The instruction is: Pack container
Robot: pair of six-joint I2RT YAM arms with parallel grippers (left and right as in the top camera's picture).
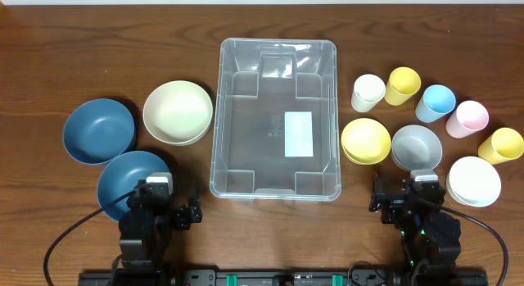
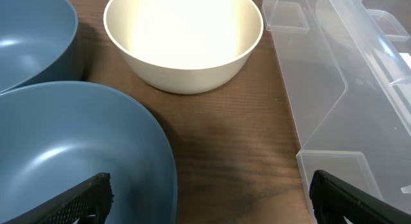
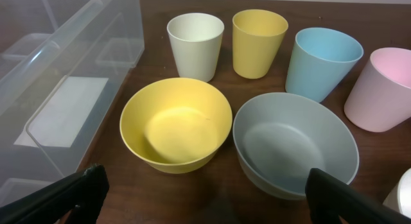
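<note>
The clear plastic container (image 1: 276, 114) stands empty at the table's middle, a white label (image 1: 299, 133) on its base. Its wall shows in the left wrist view (image 2: 347, 89) and the right wrist view (image 3: 70, 76). My left gripper (image 1: 168, 206) is open and empty near the front edge, over the rim of a blue bowl (image 1: 131, 182); its fingers (image 2: 209, 201) frame bare table. My right gripper (image 1: 408, 202) is open and empty, its fingers (image 3: 205, 198) just short of a yellow bowl (image 3: 174, 123) and a grey bowl (image 3: 294, 142).
Left of the container: a second blue bowl (image 1: 98, 130) and a cream bowl (image 1: 178, 111). Right of it: cream (image 1: 368, 93), yellow (image 1: 402, 85), blue (image 1: 435, 103), pink (image 1: 467, 119) and yellow (image 1: 501, 146) cups, and a white bowl (image 1: 474, 181).
</note>
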